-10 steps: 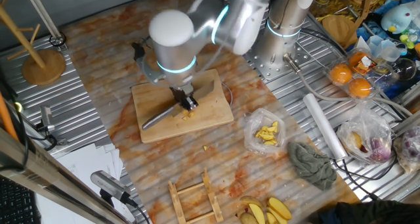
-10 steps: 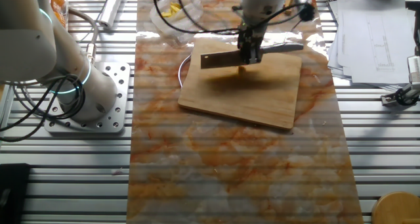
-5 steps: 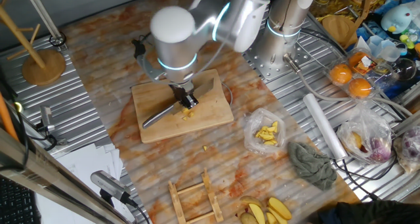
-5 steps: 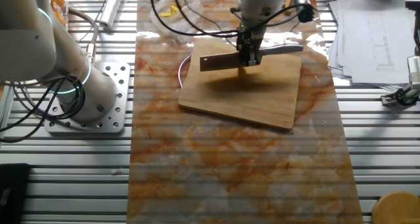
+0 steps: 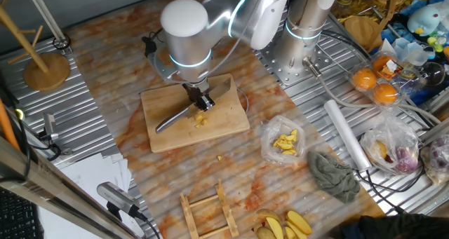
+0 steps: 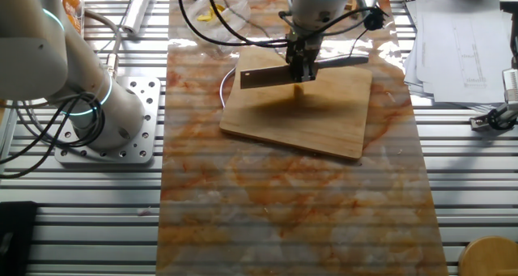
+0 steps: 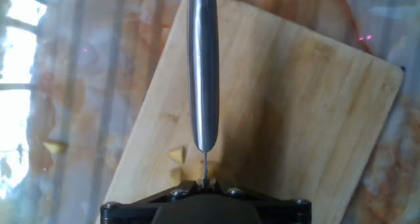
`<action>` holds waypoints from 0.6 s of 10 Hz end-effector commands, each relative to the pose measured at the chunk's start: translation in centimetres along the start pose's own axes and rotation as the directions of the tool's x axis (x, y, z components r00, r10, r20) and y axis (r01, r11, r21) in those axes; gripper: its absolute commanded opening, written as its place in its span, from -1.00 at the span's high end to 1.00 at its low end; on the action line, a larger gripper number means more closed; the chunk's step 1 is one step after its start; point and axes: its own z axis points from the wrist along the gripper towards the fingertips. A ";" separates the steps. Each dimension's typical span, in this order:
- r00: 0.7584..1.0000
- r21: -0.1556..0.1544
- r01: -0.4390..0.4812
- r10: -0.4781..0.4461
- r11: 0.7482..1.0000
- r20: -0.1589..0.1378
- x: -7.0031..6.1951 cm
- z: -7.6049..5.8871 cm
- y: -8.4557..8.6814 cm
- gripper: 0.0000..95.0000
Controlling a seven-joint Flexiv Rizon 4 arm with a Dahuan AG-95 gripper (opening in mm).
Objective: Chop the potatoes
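Holding the knife (image 5: 184, 113) by its blade, just ahead of the handle, our gripper (image 5: 200, 99) hangs over the middle of the board (image 5: 194, 113), its jaws closed on the knife. In the hand view the handle (image 7: 203, 66) runs straight away from the camera, with the blade edge-on below it.

The potatoes (image 5: 200, 118) lie as small yellow chunks on the board, just left of the gripper. The hand view shows two or three of them (image 7: 176, 156) close beside the blade line, and one stray piece (image 7: 54, 146) off the board on the desk (image 5: 112, 71) to the left. That stray piece sits on the desk near the board's front edge.

We judge the chopping to be well along; what remains is cutting the bigger chunks down. To do that well, we should set the blade squarely over a chunk, not beside it, and press straight down until the edge meets the wood. Small pieces skid easily, so a slow, vertical stroke should keep them from shooting off the board.
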 end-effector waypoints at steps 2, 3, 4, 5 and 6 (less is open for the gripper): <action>1.000 -0.003 -0.002 0.002 1.000 0.011 0.4 0.3 0.1 1.00; 1.000 -0.003 -0.004 0.004 1.000 0.012 0.3 0.4 0.1 1.00; 1.000 -0.005 -0.007 0.008 1.000 0.012 0.3 0.4 0.1 1.00; 1.000 -0.012 -0.022 0.022 1.000 0.012 0.2 0.4 0.1 1.00; 0.999 -0.014 -0.044 0.044 0.999 0.009 0.1 0.5 0.2 1.00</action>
